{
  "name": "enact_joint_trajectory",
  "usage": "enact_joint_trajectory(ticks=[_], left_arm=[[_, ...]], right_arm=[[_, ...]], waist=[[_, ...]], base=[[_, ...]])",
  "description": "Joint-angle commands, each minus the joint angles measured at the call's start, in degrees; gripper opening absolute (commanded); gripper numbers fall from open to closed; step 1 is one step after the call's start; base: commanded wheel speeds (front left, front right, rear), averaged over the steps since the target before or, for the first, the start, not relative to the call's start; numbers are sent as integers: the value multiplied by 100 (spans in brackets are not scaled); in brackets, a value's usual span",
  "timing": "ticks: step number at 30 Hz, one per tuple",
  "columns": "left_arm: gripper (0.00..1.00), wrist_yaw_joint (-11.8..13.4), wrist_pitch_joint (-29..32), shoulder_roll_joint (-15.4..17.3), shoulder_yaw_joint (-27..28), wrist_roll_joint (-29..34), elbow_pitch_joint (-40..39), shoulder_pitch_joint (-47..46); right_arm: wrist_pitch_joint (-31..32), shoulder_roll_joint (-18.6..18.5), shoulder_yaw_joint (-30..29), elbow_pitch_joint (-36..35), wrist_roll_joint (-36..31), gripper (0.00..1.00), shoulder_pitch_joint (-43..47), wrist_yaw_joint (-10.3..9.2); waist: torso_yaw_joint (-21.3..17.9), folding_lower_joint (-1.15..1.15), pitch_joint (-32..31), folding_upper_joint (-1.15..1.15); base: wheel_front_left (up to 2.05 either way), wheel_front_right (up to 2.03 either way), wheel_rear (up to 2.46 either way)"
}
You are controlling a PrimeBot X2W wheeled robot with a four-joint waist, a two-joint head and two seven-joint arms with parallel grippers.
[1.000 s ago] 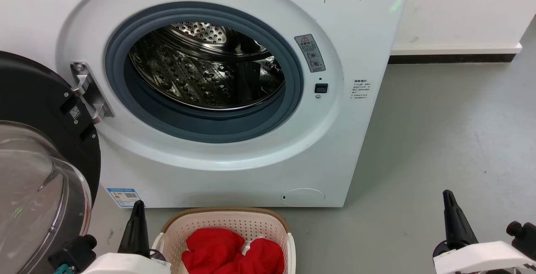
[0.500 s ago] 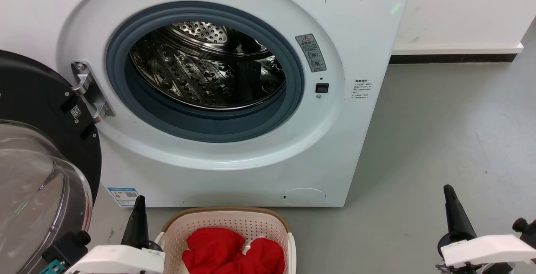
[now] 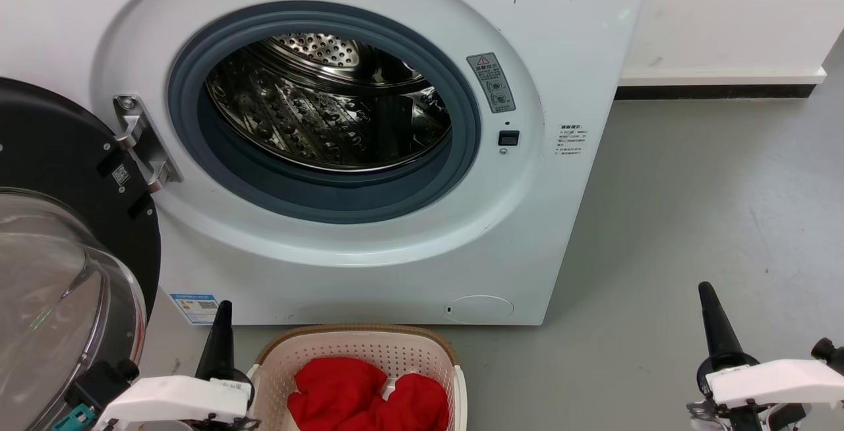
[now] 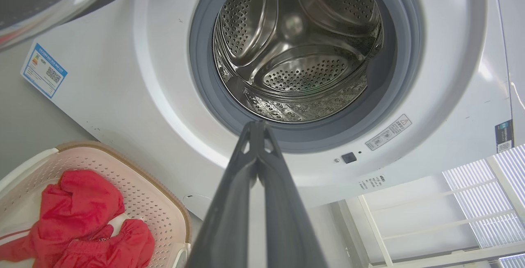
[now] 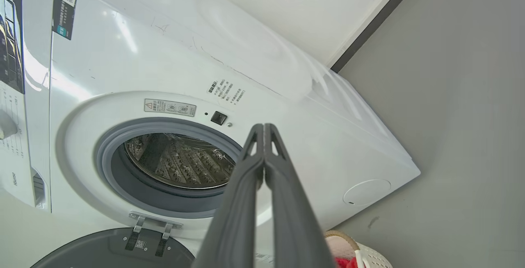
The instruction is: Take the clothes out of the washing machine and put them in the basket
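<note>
I see a smooth grey floor [image 3: 692,207] carrying everything here, faintly scuffed and running back to a dark skirting strip [image 3: 712,92] under the white wall [image 3: 725,16]. The white washing machine [image 3: 369,279] stands on it. The cream basket [image 3: 359,350] sits on the floor just before the machine's base.

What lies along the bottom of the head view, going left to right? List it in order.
open glass door → left hand → basket → right hand
</note>
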Motion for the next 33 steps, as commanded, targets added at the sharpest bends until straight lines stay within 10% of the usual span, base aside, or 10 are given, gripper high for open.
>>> enact_joint_trajectory(ticks=[1,33], left_arm=[[0,-38,49,7,35,-197,-22,-152],[0,-173,492,8,121,-1995,249,-452]], right_arm=[[45,-36,-16,-21,198,0,-137,0],[496,-32,-107,101,1910,0,-367,-1]], waist=[[2,-1,1,0],[32,-1,17,0]], base=[[0,0,0],[0,0,0]])
